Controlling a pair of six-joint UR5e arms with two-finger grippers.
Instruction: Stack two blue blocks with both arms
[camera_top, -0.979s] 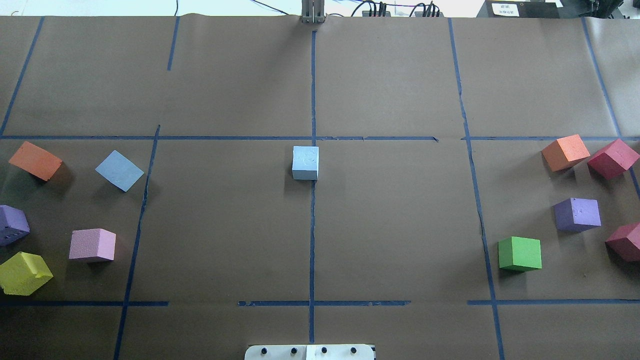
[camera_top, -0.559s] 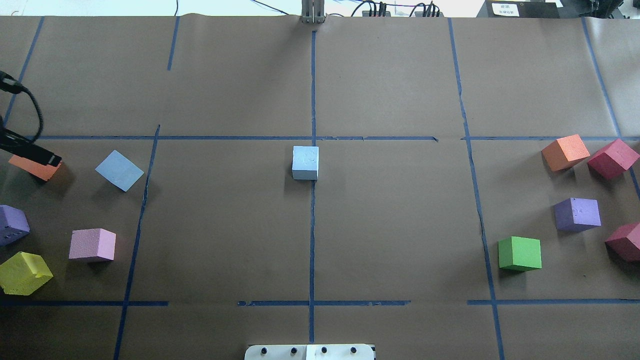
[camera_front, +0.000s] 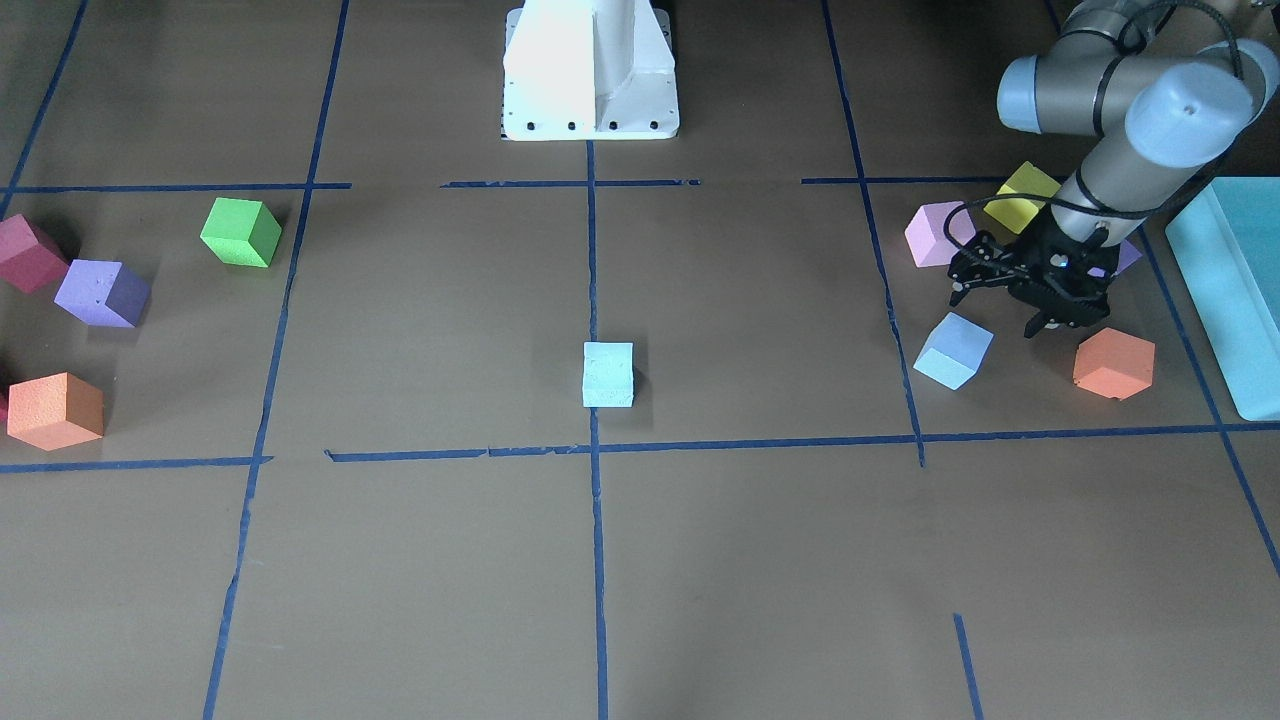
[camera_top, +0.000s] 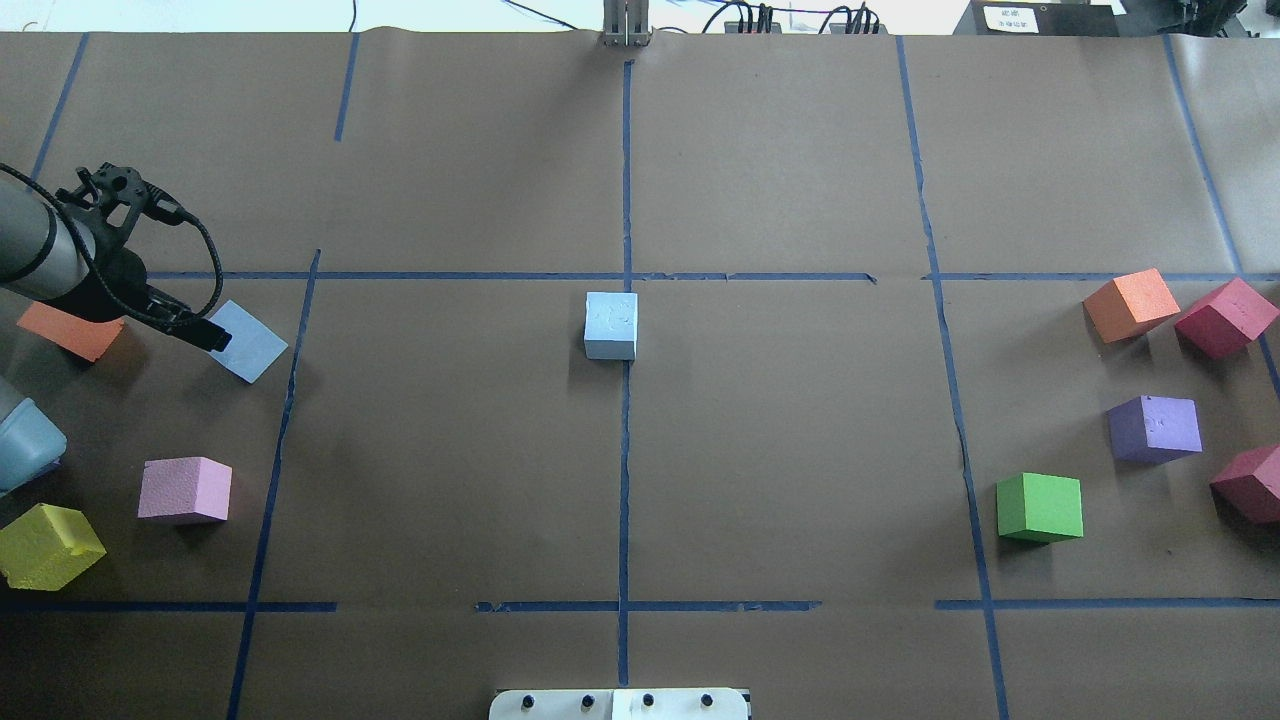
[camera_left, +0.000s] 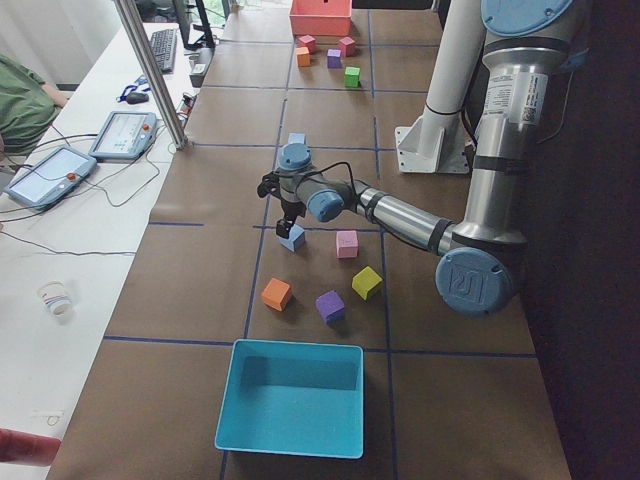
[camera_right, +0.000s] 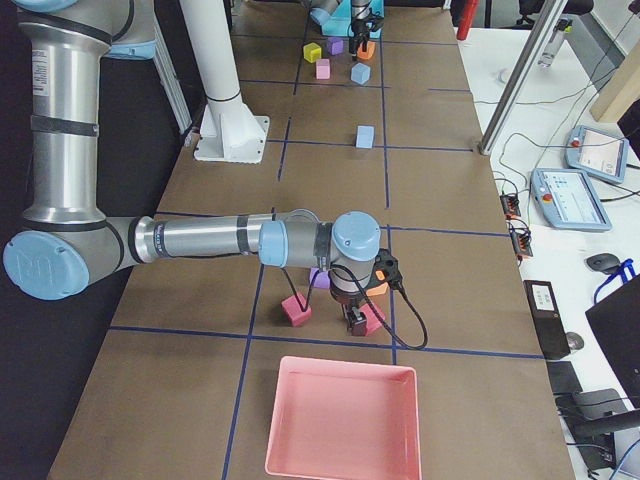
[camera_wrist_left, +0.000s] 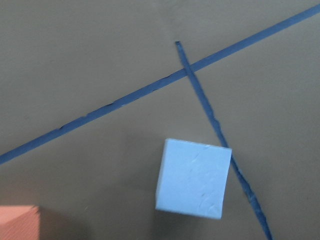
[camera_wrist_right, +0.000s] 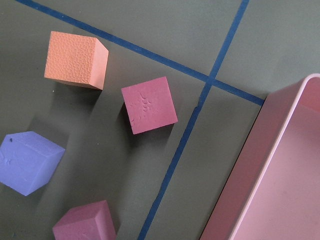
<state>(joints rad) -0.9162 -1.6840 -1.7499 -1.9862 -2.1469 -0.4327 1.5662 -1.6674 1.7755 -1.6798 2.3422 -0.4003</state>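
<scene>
One blue block (camera_top: 611, 325) sits at the table's centre on the middle tape line; it also shows in the front view (camera_front: 608, 375). The second blue block (camera_top: 248, 345) lies turned at the left and shows in the left wrist view (camera_wrist_left: 194, 177) and the front view (camera_front: 953, 350). My left gripper (camera_front: 995, 312) hovers just beside and above this block, open and empty, between it and an orange cube (camera_front: 1113, 362). My right gripper (camera_right: 355, 320) shows only in the right side view, low over red cubes; it is open.
Pink (camera_top: 185, 490) and yellow (camera_top: 45, 545) cubes lie near the left arm. Green (camera_top: 1040, 507), purple (camera_top: 1155, 428), orange (camera_top: 1130, 303) and red (camera_top: 1225, 317) cubes lie at the right. A teal box (camera_left: 290, 400) and a pink tray (camera_right: 340, 420) stand at the table's ends.
My left arm has come in from the left edge and moved right, past the orange cube, up to the left blue block. No block has moved.
</scene>
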